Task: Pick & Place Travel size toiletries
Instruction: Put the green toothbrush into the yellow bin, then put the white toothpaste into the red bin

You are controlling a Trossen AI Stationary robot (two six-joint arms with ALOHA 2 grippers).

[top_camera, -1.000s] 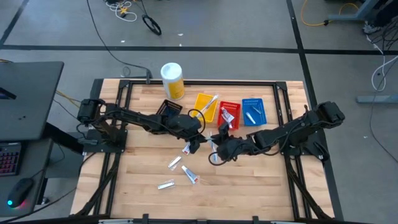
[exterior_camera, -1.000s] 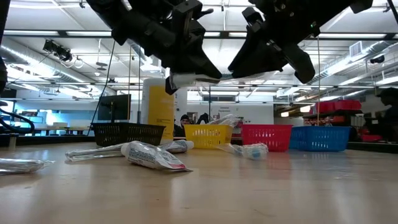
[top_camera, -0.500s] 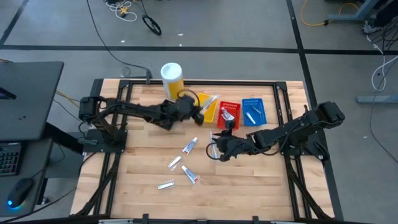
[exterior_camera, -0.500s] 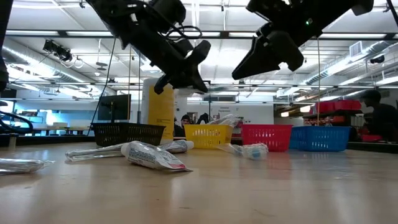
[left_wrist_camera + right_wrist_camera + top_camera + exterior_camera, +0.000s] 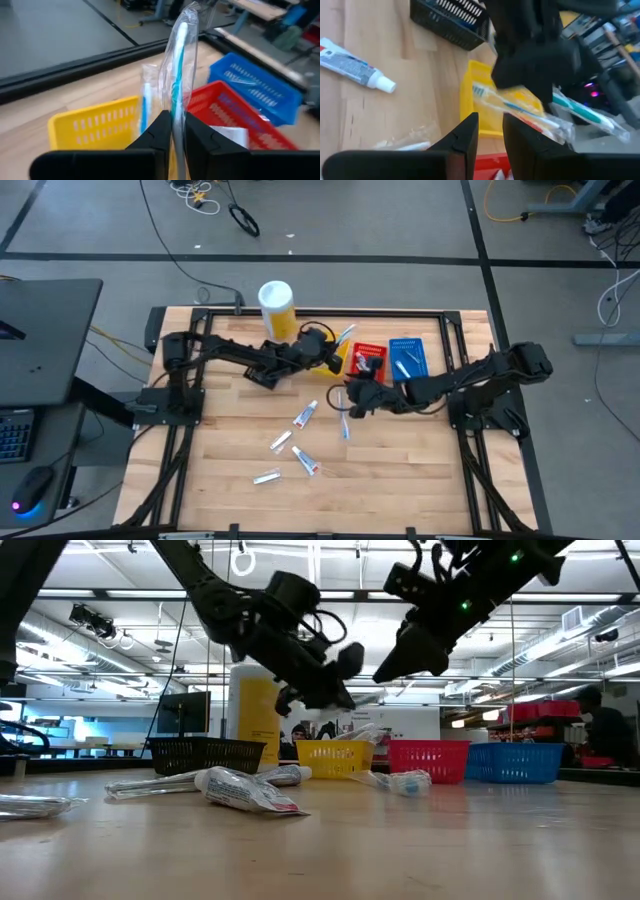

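Observation:
My left gripper (image 5: 175, 125) is shut on a toothbrush (image 5: 177, 60) in a clear wrapper and holds it over the yellow tray (image 5: 90, 125), where another wrapped toothbrush (image 5: 145, 102) stands. In the high view the gripper (image 5: 334, 352) covers most of that tray. My right gripper (image 5: 355, 395) hovers open in front of the red tray (image 5: 367, 363), nothing between its fingers (image 5: 465, 135). Several toothpaste tubes (image 5: 305, 415) and a wrapped toothbrush (image 5: 345, 426) lie flat on the table. My left gripper pinches the wrapped toothbrush between its two fingers, through the wrapper, at a teal stretch of it (image 5: 174, 107). The fingers come from the table's left, slanting slightly down, and lie across the brush. Most of the brush sticks out past the fingertips, clear of the tray.
Along the far side stand a black tray (image 5: 268, 360), the red tray and a blue tray (image 5: 407, 358), with a tall yellow canister (image 5: 277, 308) behind them. The two grippers are close together near the yellow and red trays. The near half of the table (image 5: 400, 480) is mostly bare wood.
My left gripper has carried the wrapped toothbrush from the middle of the table toward the far edge and then right, to over the yellow tray, tipping from steeply down to nearly level. My right gripper has gone a little toward the far edge and rolled.

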